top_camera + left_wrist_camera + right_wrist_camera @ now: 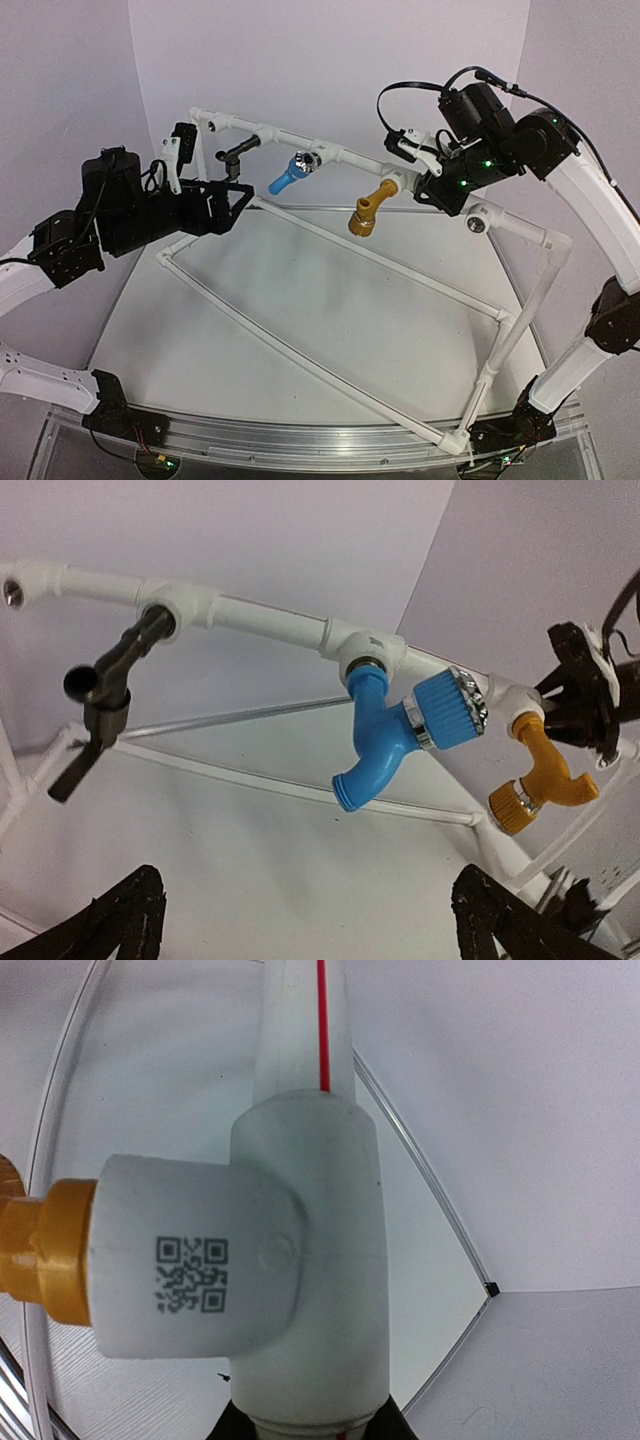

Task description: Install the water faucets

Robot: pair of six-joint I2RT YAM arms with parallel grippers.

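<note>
Since all three water faucets sat in fittings along the top rail of the white pipe frame (270,133), we judged the task to be at its last step: checking or snugging the final tap. The black faucet (235,152) stood leftmost, the blue faucet (292,176) in the middle with its spout turned down, and the yellow faucet (370,210) to the right, its neck entering the tee fitting (300,1260) that bore a printed code.

The right gripper (420,185) was nearly closed at that tee. Its wrist view showed just the fingertips, on either side of the pipe, and it seemed to be clamped on the frame's pipe, not on the tap. The left gripper (235,200) hung fully open and empty just below the black faucet, touching nothing.

The next move, we thought, called for confirming the yellow faucet was threaded home and turned to match the others. Then the right jaws could let go without tugging the light frame.
</note>
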